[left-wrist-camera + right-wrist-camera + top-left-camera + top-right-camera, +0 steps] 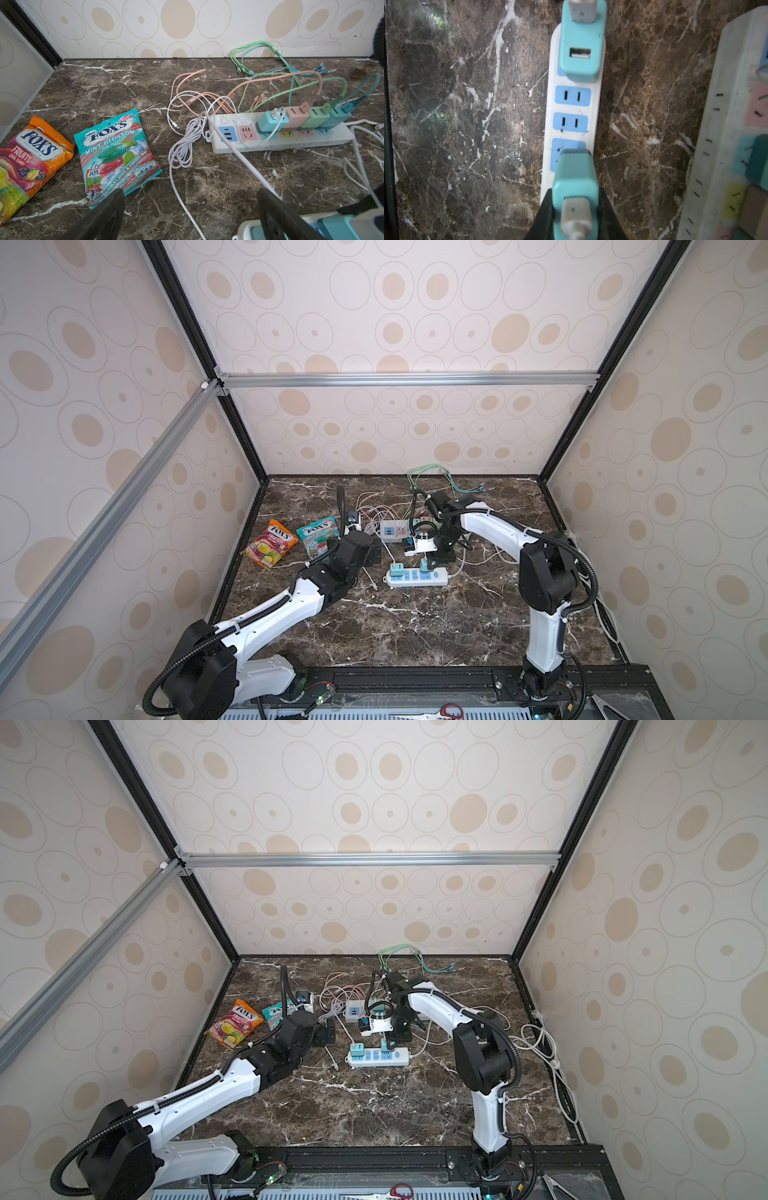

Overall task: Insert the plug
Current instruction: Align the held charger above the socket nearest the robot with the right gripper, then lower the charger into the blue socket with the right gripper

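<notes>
Right tool (575,197) grips boxy teal plug (575,172), white USB (576,214) in back | left tool (191,207) agape

2 arms reach forward.
The left arm (274,614) lies low, left fingers (108,214) spread wide apart; right arm (490,526) bends down, right fingers (543,218) squeezed in close.

Soft, even light fills both top views, stretched wide-angle toward their edges, while the right wrist view is dim (greenish glare spots on the worktop (440,114) near the power strip (571,108)), the teal plug (575,180) over that strip slightly blurred.
</notes>
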`<state>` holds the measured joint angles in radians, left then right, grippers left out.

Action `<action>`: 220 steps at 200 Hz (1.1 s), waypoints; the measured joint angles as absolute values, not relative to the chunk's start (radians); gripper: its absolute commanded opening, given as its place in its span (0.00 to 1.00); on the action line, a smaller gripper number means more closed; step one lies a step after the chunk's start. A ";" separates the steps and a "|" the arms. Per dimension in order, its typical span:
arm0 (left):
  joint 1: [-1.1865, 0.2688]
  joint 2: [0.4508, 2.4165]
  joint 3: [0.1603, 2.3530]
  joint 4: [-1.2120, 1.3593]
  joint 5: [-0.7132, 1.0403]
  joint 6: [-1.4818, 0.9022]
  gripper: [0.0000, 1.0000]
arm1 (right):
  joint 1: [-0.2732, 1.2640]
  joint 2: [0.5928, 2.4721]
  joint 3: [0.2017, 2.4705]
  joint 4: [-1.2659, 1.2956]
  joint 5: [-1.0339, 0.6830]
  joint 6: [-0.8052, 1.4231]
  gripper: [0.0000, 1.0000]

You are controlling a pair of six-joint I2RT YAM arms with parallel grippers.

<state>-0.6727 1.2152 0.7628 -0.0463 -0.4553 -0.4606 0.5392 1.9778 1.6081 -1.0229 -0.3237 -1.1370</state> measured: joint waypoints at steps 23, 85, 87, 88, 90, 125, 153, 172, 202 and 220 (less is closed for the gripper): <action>-0.673 1.224 0.775 -0.048 -0.455 -0.461 0.98 | 0.544 1.978 1.604 -1.017 -0.339 -1.134 0.00; -0.673 1.229 0.777 -0.058 -0.456 -0.461 0.98 | 0.546 1.978 1.594 -0.995 -0.363 -1.134 0.00; -0.673 1.229 0.777 -0.058 -0.456 -0.461 0.98 | 0.546 1.978 1.594 -0.995 -0.363 -1.134 0.00; -0.673 1.229 0.777 -0.058 -0.456 -0.461 0.98 | 0.546 1.978 1.594 -0.994 -0.363 -1.134 0.00; -0.673 1.230 0.777 -0.059 -0.456 -0.461 0.98 | 0.546 1.978 1.594 -0.994 -0.362 -1.134 0.00; -0.673 1.241 0.778 -0.065 -0.456 -0.461 0.98 | 0.551 1.978 1.594 -0.992 -0.353 -1.134 0.00; -0.673 1.242 0.779 -0.069 -0.456 -0.461 0.98 | 0.552 1.978 1.593 -0.992 -0.342 -1.134 0.00; -0.673 1.242 0.779 -0.070 -0.456 -0.461 0.98 | 0.554 1.978 1.594 -0.992 -0.336 -1.134 0.00; -0.673 1.242 0.779 -0.076 -0.456 -0.462 0.98 | 0.559 1.978 1.601 -1.004 -0.315 -1.134 0.00; -0.673 1.242 0.779 -0.083 -0.457 -0.462 0.98 | 0.562 1.977 1.606 -1.010 -0.310 -1.132 0.00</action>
